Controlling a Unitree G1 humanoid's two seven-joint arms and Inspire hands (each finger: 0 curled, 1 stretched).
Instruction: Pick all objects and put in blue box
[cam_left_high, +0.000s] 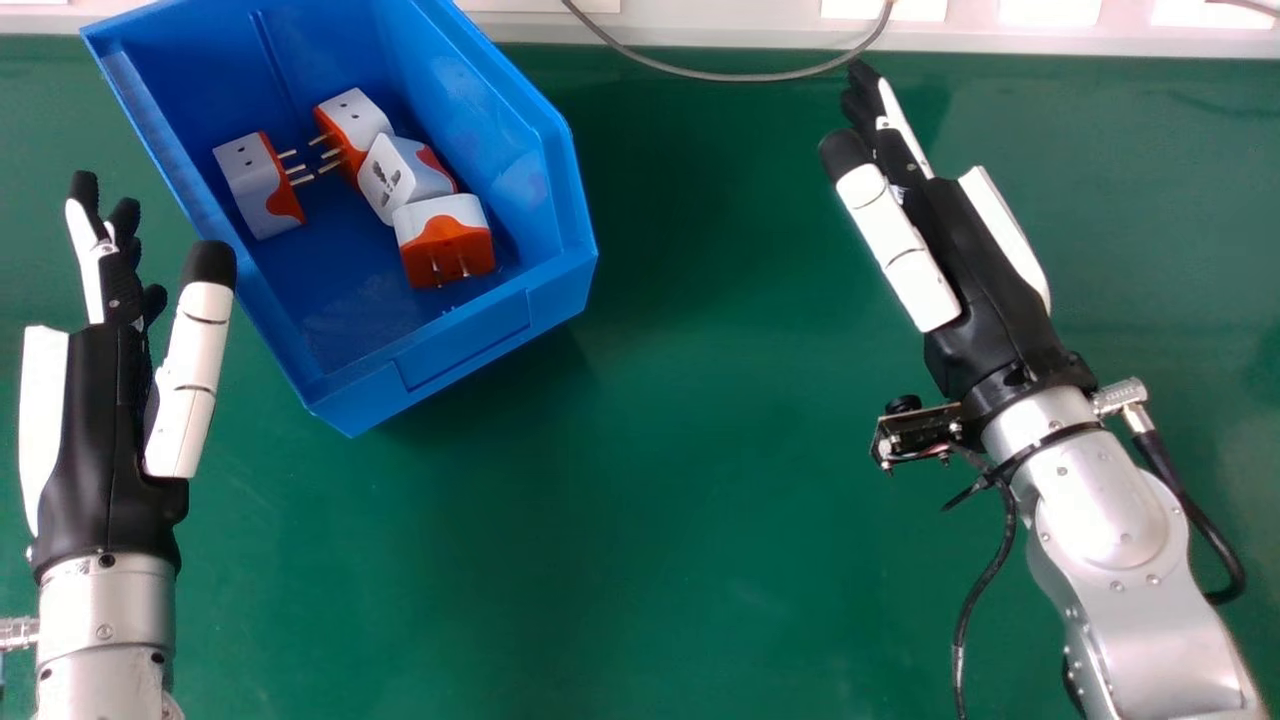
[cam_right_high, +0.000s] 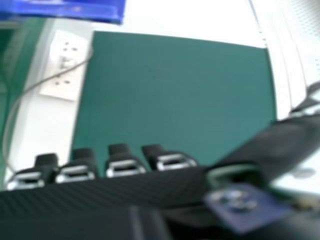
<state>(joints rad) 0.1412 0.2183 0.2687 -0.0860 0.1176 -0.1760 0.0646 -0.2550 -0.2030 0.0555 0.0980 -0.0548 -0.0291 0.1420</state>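
In the head view, the blue box (cam_left_high: 460, 350) stands at the upper left, turned at an angle. Several white and orange plug adapters lie inside it, among them one on the left (cam_left_high: 262, 186) and one nearest the front wall (cam_left_high: 444, 240). My left hand (cam_left_high: 100, 430) is open and empty, just left of the box. Well to the right of the box is my right hand (cam_left_high: 975, 270), also open with nothing in it. The right hand view has the right hand's palm (cam_right_high: 100, 192) with straight fingers and, at its upper corner, a blue edge (cam_right_high: 65, 10).
A grey cable (cam_left_high: 740, 76) loops over the far edge of the green table (cam_left_high: 650, 520). Beyond that edge runs a white strip (cam_left_high: 720, 30). In the right hand view a white socket panel (cam_right_high: 62, 65) sits beside the green surface.
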